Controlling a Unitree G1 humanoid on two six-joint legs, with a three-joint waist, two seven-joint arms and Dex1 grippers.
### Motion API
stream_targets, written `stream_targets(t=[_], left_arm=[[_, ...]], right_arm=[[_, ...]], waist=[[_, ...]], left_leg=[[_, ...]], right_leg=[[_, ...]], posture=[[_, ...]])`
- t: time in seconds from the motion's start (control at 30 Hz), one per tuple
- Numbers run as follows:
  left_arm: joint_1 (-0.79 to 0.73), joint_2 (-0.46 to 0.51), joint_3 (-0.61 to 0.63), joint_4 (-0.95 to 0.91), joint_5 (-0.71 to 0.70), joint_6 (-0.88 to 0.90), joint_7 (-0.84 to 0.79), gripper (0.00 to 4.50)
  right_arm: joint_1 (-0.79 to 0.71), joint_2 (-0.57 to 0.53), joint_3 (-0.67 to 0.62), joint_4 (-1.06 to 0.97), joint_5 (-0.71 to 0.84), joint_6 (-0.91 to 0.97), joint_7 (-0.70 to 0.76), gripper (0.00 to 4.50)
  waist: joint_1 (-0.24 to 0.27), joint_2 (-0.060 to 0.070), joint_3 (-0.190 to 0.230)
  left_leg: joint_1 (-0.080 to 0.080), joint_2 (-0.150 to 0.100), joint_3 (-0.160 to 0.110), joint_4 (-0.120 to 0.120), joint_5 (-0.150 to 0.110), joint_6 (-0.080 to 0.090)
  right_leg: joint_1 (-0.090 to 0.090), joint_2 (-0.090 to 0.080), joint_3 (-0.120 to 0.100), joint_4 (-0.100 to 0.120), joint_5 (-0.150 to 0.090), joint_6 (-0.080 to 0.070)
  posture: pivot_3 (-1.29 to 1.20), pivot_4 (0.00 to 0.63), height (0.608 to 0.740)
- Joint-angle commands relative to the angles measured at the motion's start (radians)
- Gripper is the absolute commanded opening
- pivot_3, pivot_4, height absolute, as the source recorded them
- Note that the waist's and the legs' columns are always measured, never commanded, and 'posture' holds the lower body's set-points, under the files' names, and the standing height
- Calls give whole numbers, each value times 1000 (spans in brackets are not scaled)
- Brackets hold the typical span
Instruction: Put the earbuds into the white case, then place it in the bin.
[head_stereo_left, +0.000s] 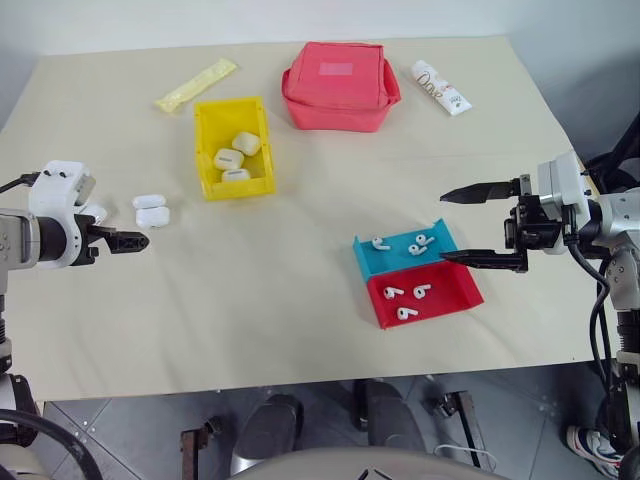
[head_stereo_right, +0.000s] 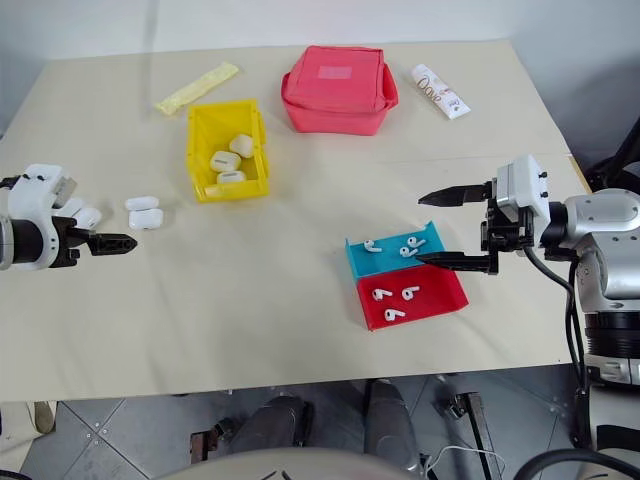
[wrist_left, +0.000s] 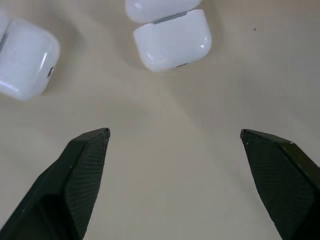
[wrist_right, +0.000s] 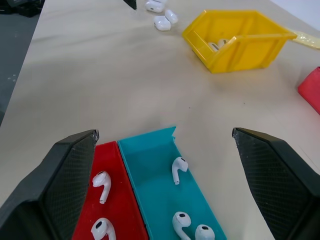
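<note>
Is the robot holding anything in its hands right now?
No. The left end effector is open near the white cases, and the right end effector is open over the trays.

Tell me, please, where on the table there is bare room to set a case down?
Free: the wide patch between the yellow bin and the blue tray, and the whole near edge of the table. Crowded: beside the left pincer, where white cases lie, and the far edge with pouch, tube and sachet.

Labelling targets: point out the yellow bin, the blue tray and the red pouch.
yellow bin (head_stereo_left: 203, 150), left eye view, left wall.
blue tray (head_stereo_left: 362, 252), left eye view, left rim.
red pouch (head_stereo_left: 338, 70), left eye view, top panel.
</note>
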Motion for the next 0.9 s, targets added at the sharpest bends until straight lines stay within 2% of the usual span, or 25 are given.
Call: stream_targets(t=[0.03,0.3,0.5,0.9], left_arm=[[-106,-38,-72,-34,20,58,56,4465],[-276,-155,-103,58,56,133,172,4465],[-345,-189,-136,184,94,121,219,4465],[-466,-230,-191,505,160,-53,215,4465]], right_arm=[[22,-27,-54,-40,17,-12,-7,4500],[77,-33,-82,-83,25,-6,-24,4500],[100,-33,-88,-107,34,2,-40,4500],[139,-33,-95,-140,49,16,-60,4500]], waist=[[-1,0,0],[2,-3,1],[0,-3,1],[3,-4,0]], left_leg=[[0,0,0,0,0,0],[0,0,0,1,0,0],[1,0,0,1,0,-1],[0,-1,0,2,0,0]], right_leg=[[0,0,0,0,0,0],[0,0,-1,0,0,0],[-1,1,-3,1,0,0],[0,0,-4,1,0,1]], posture=[[0,150,740],[0,150,740],[0,150,740],[0,150,740]])
